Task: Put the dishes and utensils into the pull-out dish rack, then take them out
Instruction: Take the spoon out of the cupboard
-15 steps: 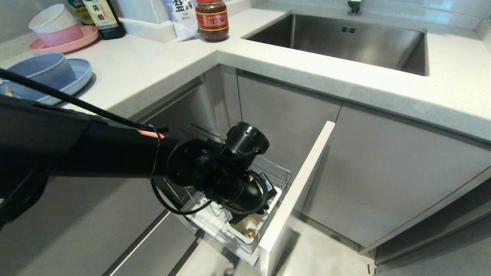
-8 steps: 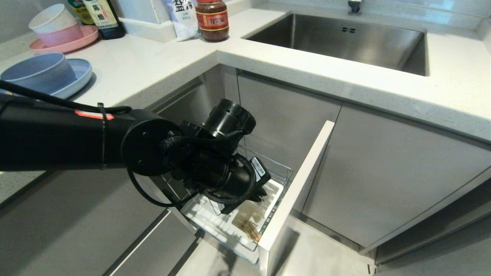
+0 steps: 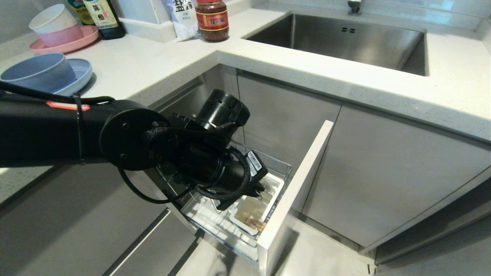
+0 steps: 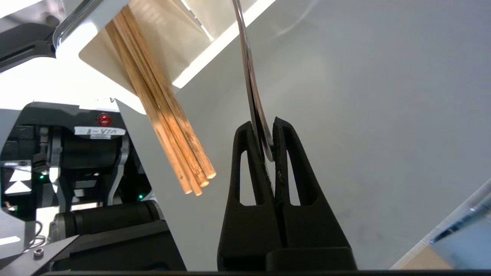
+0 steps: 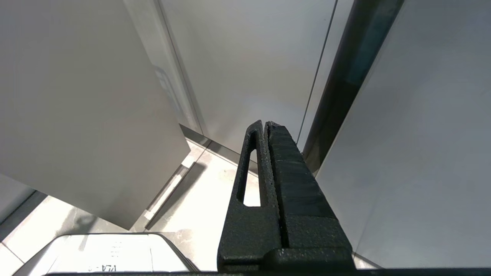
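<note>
The pull-out dish rack [image 3: 295, 191] stands drawn out below the counter corner, its wire basket [image 3: 282, 168] holding a white utensil cup [image 3: 245, 214]. Wooden chopsticks [image 4: 165, 115] lean out of that cup, their ends [image 3: 254, 223] showing in the head view. My left gripper [image 4: 262, 124] hangs over the cup, shut on the end of a slim silver utensil handle [image 4: 247, 69]; whether it is the fork or the spoon is hidden. The blue-grey bowl [image 3: 36, 73] sits on the light-blue plate [image 3: 80, 71] on the counter at left. My right gripper [image 5: 264, 123] is shut and empty, parked low beside cabinet doors.
A pink plate with stacked pink and white bowls [image 3: 61, 34], bottles [image 3: 103, 17] and a jar [image 3: 212, 19] stand at the counter's back. The steel sink [image 3: 341, 42] lies to the right. Grey cabinet doors [image 3: 383, 176] flank the rack. The counter edge overhangs the rack.
My left arm has drawn up and to the left over the rack, uncovering more of the white cup and the chopsticks. The gripper stays shut. The right arm has not moved.
</note>
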Controlling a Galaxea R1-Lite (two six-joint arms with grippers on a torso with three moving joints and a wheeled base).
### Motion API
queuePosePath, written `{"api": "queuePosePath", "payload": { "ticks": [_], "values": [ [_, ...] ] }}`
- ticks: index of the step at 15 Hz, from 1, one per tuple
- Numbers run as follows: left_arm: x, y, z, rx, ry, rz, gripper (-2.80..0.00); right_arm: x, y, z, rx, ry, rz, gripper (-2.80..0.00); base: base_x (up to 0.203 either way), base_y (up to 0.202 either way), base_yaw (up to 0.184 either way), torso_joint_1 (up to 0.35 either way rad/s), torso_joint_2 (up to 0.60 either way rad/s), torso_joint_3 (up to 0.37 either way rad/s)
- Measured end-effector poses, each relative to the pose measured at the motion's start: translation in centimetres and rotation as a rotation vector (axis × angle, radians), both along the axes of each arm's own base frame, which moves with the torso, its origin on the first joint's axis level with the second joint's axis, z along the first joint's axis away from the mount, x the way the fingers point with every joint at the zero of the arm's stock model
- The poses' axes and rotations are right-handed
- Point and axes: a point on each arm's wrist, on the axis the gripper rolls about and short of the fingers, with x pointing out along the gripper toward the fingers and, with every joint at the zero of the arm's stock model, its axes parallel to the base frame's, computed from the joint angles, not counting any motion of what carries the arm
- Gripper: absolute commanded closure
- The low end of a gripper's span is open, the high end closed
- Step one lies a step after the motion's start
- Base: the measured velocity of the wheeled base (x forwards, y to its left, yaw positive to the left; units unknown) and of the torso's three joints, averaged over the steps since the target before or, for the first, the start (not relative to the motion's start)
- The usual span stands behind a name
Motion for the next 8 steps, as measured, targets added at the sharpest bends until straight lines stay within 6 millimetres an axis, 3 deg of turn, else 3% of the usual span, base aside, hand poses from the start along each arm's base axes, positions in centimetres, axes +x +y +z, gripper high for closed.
{"api": "queuePosePath", "payload": {
  "ticks": [7, 8],
  "values": [
    [1.3, -1.2, -3.2, 0.062, 0.065, -0.001, 0.00, 0.0, 0.0, 0.0, 0.000, 0.000, 0.000, 0.00, 0.000, 0.000, 0.000, 0.000, 0.00, 0.000],
    [1.6, -1.2, -3.6, 0.071, 0.071, -0.002, -1.83, 0.0, 0.0, 0.0, 0.000, 0.000, 0.000, 0.00, 0.000, 0.000, 0.000, 0.000, 0.00, 0.000]
  ]
}}
